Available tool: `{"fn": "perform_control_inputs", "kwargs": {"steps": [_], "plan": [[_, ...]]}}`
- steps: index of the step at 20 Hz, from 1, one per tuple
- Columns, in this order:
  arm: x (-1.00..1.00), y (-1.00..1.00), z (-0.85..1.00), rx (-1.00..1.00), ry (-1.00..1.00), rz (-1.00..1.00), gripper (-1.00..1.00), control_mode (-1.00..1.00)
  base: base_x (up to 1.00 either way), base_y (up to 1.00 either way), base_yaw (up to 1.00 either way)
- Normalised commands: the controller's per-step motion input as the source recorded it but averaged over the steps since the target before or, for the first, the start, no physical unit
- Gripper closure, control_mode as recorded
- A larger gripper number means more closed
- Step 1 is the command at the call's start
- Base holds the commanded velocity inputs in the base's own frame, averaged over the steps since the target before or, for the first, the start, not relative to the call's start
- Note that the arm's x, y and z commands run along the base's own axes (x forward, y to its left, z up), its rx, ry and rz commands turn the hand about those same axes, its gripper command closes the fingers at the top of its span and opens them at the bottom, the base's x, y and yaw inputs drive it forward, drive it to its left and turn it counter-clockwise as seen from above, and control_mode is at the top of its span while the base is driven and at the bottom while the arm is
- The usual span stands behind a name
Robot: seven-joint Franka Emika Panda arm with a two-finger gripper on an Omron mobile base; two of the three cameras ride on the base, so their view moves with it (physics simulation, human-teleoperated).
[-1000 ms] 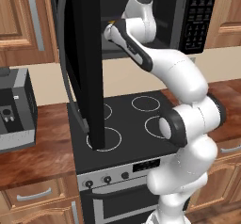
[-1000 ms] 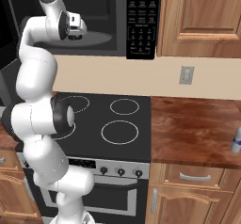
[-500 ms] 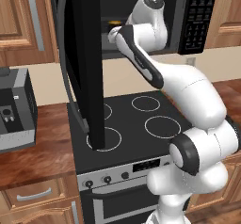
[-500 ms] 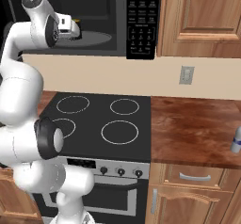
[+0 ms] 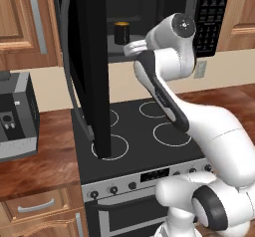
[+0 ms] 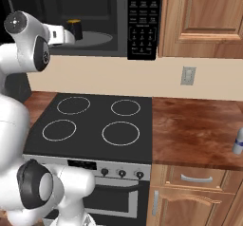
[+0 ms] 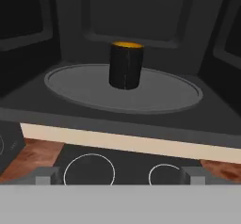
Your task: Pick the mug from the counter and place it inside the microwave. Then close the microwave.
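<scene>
The mug [image 5: 121, 33] [image 6: 73, 26] [image 7: 126, 65], black with a yellow top, stands upright near the middle of the round turntable [image 7: 84, 89] inside the microwave [image 5: 211, 12] [image 6: 142, 21]. The microwave's door [image 5: 92, 71] hangs wide open at the left, over the stove. My gripper [image 5: 130, 46] [image 6: 64, 34] [image 7: 120, 176] is open and holds nothing. It sits just outside the oven's opening, a short way in front of the mug and pointing at it. The wood counter [image 6: 199, 135] [image 5: 30, 166] lies on both sides of the stove.
Below the microwave is a black stovetop [image 6: 95, 120] [image 5: 149, 136] with white ring burners. A grey-black appliance [image 5: 15, 116] stands on the left counter, and a slim white bottle [image 6: 238, 142] at the far right. Wooden cabinets [image 6: 204, 16] flank the microwave.
The hand has drawn back out of the microwave, away from the mug, and the elbow has swung down. The mug stays on the turntable. The jaws stay open.
</scene>
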Motion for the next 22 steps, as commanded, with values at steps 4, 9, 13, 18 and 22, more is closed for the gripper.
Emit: {"fn": "perform_control_inputs", "kwargs": {"steps": [4,9,13,18,22], "plan": [[-0.76,-0.12,0.58,0.02,0.00,0.00,-1.00,-1.00,0.00,0.00,0.00],[-0.76,-0.09,0.26,0.01,0.03,0.00,-1.00,-1.00,0.00,0.00,0.00],[-0.76,-0.09,0.04,0.00,0.06,0.00,-1.00,-1.00,0.00,0.00,0.00],[-0.86,-0.06,0.00,0.00,0.01,0.00,-1.00,-1.00,0.00,0.00,0.00],[-0.74,0.00,0.00,0.00,0.00,0.00,-1.00,-1.00,0.00,0.00,0.00]]}}
